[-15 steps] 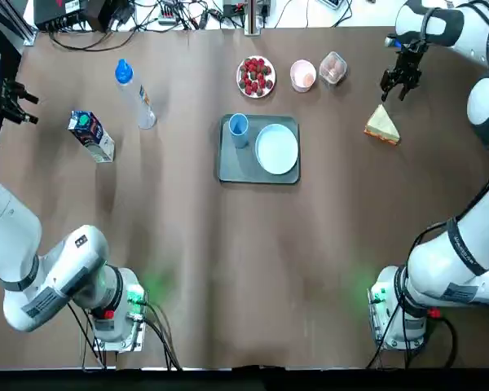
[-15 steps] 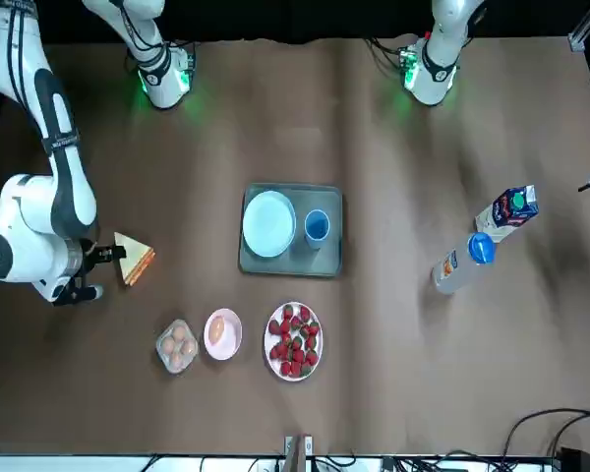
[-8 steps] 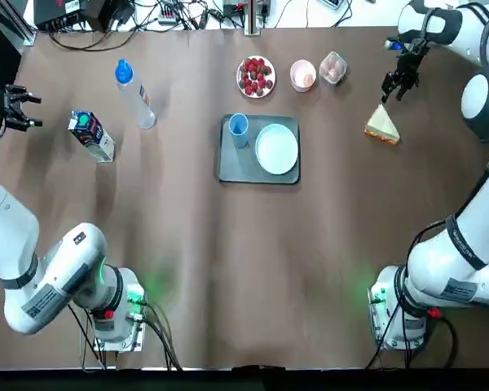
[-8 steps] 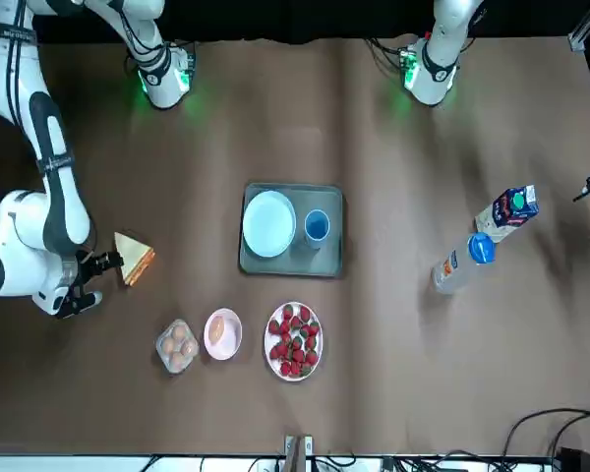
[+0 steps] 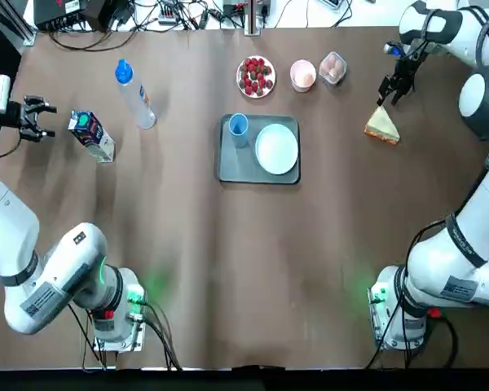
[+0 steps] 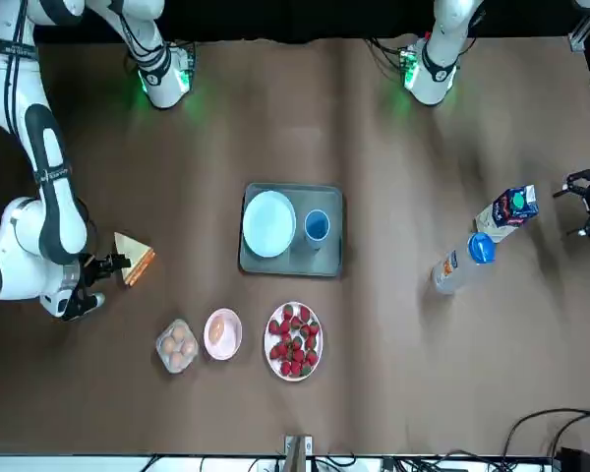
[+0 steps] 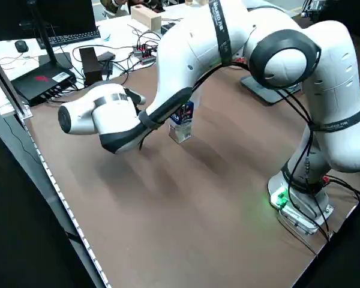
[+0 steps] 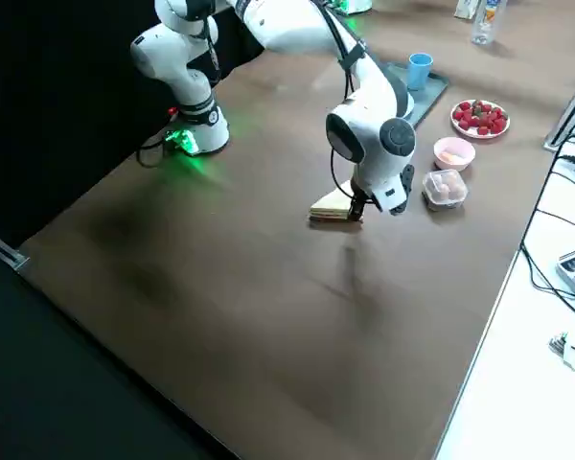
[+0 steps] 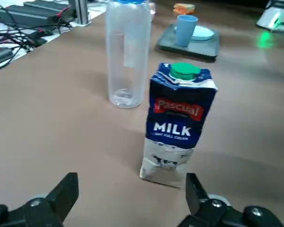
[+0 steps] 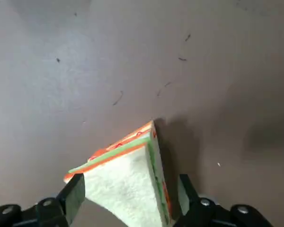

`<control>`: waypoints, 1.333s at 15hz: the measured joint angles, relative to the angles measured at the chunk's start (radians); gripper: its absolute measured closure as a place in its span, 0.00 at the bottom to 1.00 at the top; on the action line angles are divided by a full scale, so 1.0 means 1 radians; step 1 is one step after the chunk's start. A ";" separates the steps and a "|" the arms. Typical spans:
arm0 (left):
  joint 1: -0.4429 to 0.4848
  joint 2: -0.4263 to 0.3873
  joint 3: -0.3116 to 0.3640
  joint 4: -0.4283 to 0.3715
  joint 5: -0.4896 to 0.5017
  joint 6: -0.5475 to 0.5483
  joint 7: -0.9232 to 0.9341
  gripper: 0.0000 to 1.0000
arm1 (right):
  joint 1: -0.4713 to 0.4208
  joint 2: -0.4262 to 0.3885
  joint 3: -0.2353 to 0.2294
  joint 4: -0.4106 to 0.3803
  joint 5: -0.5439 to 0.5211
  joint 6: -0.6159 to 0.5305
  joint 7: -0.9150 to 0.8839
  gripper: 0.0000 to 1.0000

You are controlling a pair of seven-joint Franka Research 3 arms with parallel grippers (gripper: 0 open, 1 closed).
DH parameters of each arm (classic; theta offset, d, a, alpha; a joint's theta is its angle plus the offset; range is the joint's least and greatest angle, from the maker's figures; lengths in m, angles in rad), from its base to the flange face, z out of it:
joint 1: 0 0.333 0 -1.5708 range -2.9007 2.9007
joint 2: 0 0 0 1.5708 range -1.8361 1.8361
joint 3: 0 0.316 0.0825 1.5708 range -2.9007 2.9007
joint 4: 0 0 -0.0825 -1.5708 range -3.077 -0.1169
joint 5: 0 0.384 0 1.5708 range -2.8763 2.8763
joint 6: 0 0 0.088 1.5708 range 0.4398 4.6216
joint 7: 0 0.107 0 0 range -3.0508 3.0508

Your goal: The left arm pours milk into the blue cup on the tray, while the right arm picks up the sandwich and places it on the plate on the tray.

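Standing upright, milk (image 9: 179, 125), cap (image 9: 184, 71) up

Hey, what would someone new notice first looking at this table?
Likely the grey rectangular tray at the centre, carrying a white round plate and light-blue cup. Then the open left gripper beside the blue-and-white milk carton, and the open right gripper over the triangular sandwich.

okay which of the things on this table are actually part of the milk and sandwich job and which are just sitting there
Part of the job: milk, blue cup, tray, sandwich, plate, with the open left gripper beside the milk and the open right gripper at the sandwich.

Just lying about: clear bottle, dish of strawberries, pink bowl, container of eggs.
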State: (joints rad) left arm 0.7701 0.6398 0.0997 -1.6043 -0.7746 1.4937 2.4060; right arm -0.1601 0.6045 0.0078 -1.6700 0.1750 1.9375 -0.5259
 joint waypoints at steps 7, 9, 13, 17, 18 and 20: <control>0.018 0.156 -0.002 0.001 0.000 -0.043 0.114 0.00 | -0.002 0.050 0.000 -0.016 0.000 0.031 -0.008 0.13; 0.013 0.172 -0.004 0.002 0.000 -0.044 0.114 0.00 | -0.003 0.051 0.000 -0.021 0.000 -0.003 -0.008 0.16; 0.013 0.186 -0.012 0.007 -0.004 -0.046 0.115 0.00 | -0.003 0.051 -0.001 -0.027 0.001 -0.025 -0.007 0.36; 0.013 0.203 -0.033 0.007 -0.006 -0.058 0.164 0.00 | -0.004 0.048 -0.002 -0.024 0.001 -0.033 -0.007 0.73; 0.013 0.209 -0.035 0.007 -0.006 -0.064 0.180 0.00 | -0.003 0.047 0.000 -0.021 0.001 -0.040 -0.007 0.80; 0.014 0.222 -0.039 0.007 -0.024 -0.076 0.197 0.00 | 0.005 0.047 0.007 -0.010 0.003 -0.063 -0.007 0.85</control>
State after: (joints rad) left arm 0.7838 0.8621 0.0606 -1.5978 -0.7990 1.4177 2.6034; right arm -0.1549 0.6510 0.0148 -1.6797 0.1776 1.8741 -0.5328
